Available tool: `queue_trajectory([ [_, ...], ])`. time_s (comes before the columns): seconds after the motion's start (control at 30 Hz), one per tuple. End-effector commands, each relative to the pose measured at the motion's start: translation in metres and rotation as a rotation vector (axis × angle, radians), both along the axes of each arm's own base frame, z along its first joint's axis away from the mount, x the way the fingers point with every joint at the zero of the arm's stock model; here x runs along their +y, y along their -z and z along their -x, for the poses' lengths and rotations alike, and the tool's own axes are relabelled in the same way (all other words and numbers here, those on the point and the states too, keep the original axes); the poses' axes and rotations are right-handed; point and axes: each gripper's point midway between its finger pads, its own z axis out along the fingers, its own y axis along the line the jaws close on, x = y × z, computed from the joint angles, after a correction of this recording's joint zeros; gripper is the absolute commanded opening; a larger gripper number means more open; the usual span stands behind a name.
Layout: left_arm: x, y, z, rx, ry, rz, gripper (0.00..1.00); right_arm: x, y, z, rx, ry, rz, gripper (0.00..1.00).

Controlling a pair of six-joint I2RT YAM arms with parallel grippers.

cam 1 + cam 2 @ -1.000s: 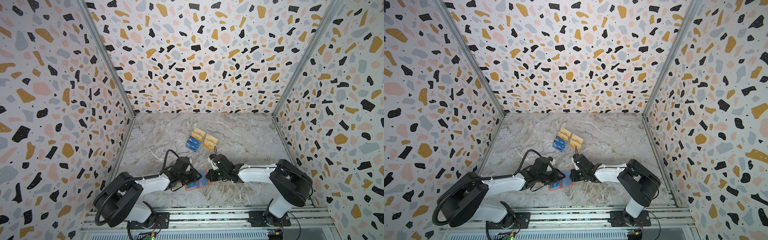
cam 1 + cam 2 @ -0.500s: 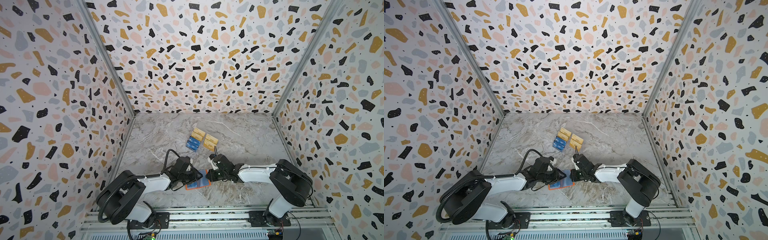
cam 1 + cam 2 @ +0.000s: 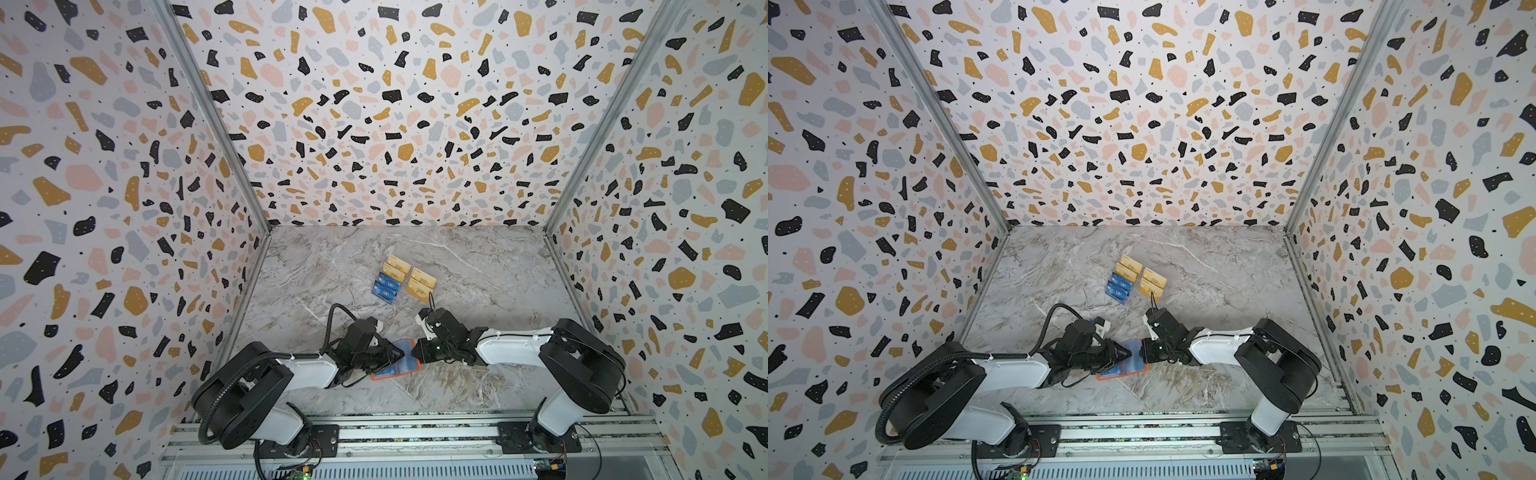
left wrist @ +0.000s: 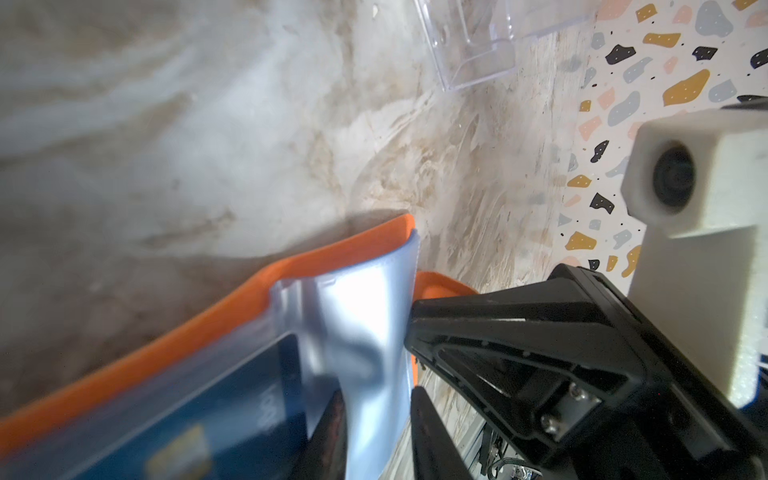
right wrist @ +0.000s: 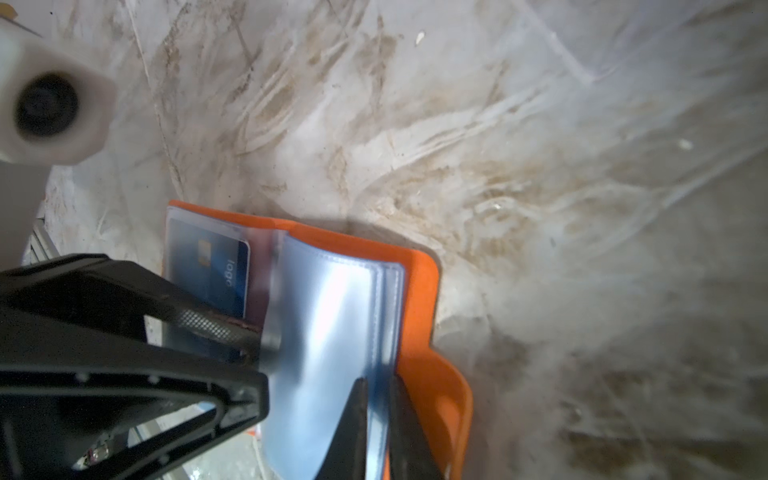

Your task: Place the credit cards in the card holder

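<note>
Between our 2 claws lies the open card holder [image 5: 419, 291]; right claw [image 5: 378, 386] pinches its clear sleeves [image 5: 328, 316], left claw [image 4: 376, 399] part-open around 1 sleeve, blue card [image 5: 216, 270] just beside it.

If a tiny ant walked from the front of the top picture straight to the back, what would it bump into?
First the metal rail → card holder → blue cards → gold cards behind them → speckled back wall.

Top pair: high front, looking down | wrist cams: close — both on card holder [image 4: 332, 253]
</note>
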Motion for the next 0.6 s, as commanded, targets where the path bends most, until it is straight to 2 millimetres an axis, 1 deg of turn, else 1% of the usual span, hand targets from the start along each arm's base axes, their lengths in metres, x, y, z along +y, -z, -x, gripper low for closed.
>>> queue_trajectory([
  [0.0, 0.001, -0.002, 0.0, -0.005, -0.027, 0.035, 0.28, -0.002, 0.004, 0.006, 0.015, -0.003, 0.008, 0.13],
  [0.17, -0.007, -0.012, -0.002, -0.027, -0.022, 0.107, 0.26, -0.001, 0.003, 0.006, 0.017, -0.002, 0.003, 0.13],
  [0.3, -0.011, -0.016, -0.003, -0.037, -0.015, 0.135, 0.24, -0.002, 0.003, 0.006, 0.017, 0.0, 0.005, 0.13],
  [0.43, -0.01, -0.01, -0.002, -0.028, -0.01, 0.124, 0.23, -0.002, 0.003, 0.006, 0.017, 0.0, 0.006, 0.13],
  [0.57, -0.007, -0.004, 0.0, -0.018, -0.02, 0.108, 0.19, -0.002, 0.0, 0.005, 0.011, 0.003, 0.005, 0.13],
])
